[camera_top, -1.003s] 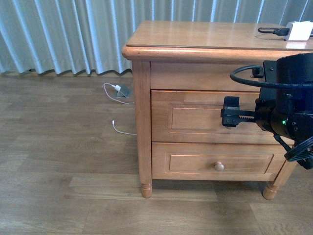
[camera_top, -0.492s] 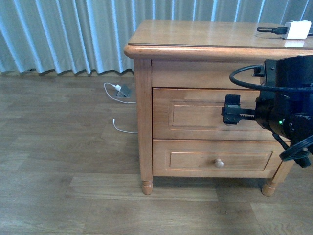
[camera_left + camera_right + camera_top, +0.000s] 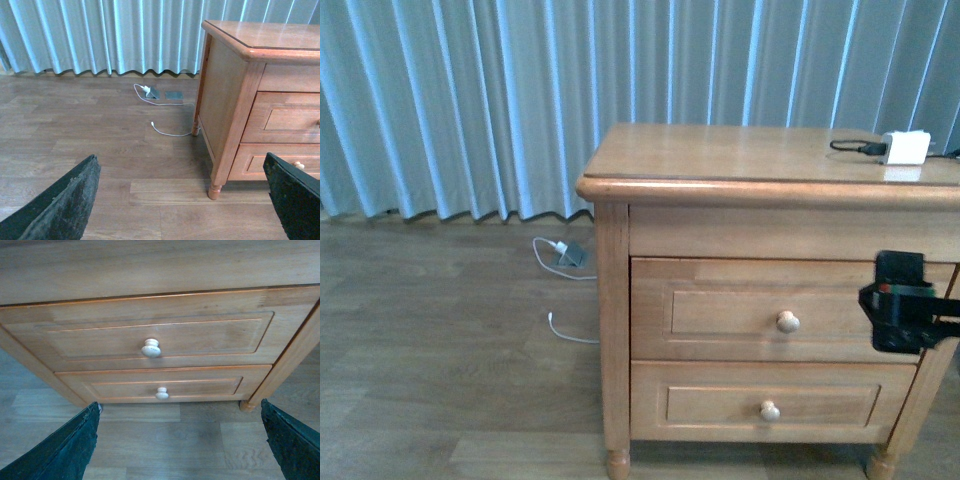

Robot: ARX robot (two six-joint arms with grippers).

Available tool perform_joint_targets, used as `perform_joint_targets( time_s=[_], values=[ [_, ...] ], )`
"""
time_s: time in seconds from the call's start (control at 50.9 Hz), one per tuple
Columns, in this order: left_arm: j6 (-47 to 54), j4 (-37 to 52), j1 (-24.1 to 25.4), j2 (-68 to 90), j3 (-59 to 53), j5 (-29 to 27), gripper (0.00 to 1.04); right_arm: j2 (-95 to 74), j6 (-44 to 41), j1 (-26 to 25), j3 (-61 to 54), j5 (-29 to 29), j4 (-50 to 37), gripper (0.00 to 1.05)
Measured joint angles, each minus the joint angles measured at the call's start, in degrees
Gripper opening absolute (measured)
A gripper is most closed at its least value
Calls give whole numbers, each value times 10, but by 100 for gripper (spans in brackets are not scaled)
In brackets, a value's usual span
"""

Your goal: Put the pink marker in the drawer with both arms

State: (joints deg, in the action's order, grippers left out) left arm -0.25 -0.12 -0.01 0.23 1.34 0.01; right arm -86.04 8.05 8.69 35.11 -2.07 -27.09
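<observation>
The pink marker is not visible in any view. The drawer (image 3: 750, 310) is the upper one of the wooden chest, shut, with its round pale knob (image 3: 787, 321) uncovered. In the front view my right gripper (image 3: 898, 315) is at the chest's right edge, level with this drawer. In the right wrist view the gripper (image 3: 180, 450) is open and empty, facing the drawer (image 3: 160, 337) and its knob (image 3: 151, 348) from a distance. My left gripper (image 3: 180, 210) is open and empty over the floor, to the left of the chest (image 3: 235, 100).
A white charger block (image 3: 905, 148) with a black cable lies on the chest top at the back right. A lower drawer has its own knob (image 3: 770, 410). White cables and a small adapter (image 3: 570, 255) lie on the wooden floor by the pale curtain (image 3: 470, 100).
My right arm has drawn back to the right and off the drawer front, uncovering the upper knob. The front camera's view has shifted, so the chest sits lower in the frame.
</observation>
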Motion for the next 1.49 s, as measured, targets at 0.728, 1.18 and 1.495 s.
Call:
perform_joint_targets(
  time_s=[0.728,1.18,1.495],
  values=[
    [0,0,0,0,0,0,99,479,-45,-24,-277,-39,-11,71],
    [0,0,0,0,0,0,99,628,-78,-86,-342,19,43,1],
    [0,0,0,0,0,0,99,706,-78,-86,-348,19,114,1]
  ],
)
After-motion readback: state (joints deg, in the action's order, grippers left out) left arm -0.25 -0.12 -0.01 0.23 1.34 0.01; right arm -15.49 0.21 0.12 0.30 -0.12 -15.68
